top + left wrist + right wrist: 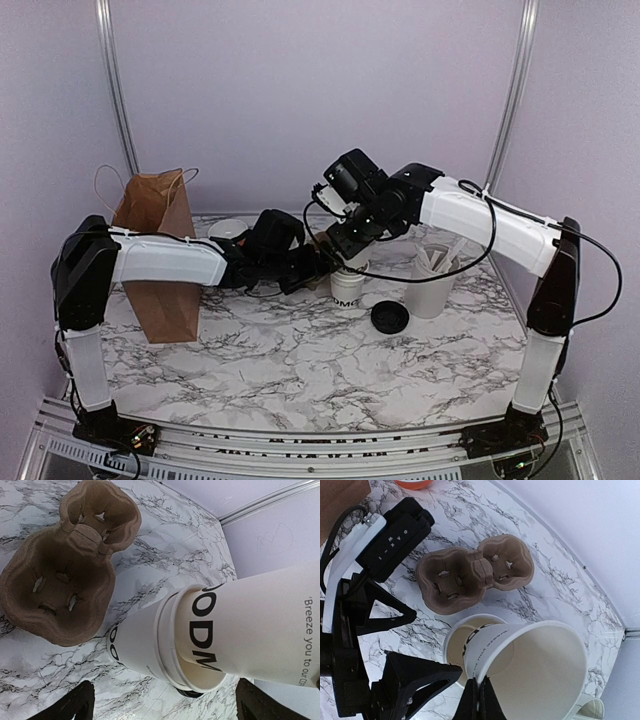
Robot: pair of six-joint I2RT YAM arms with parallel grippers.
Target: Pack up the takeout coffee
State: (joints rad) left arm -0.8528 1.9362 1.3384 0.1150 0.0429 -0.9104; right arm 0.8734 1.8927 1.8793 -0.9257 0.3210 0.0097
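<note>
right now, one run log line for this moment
right gripper: shut on paper cup rim | cup: tilted, base in cup stack | left gripper: open, beside stack | black lid: on table

paper cup [535, 675]: white paper, smooth, matt outside, faint sheen inside
lid [389, 317]: black plastic, dull gloss
cup carrier [475, 575]: brown moulded pulp, rough, matt
bag [160, 260]: brown paper, matt, creased
table [300, 370]: marble-print, smooth
</note>
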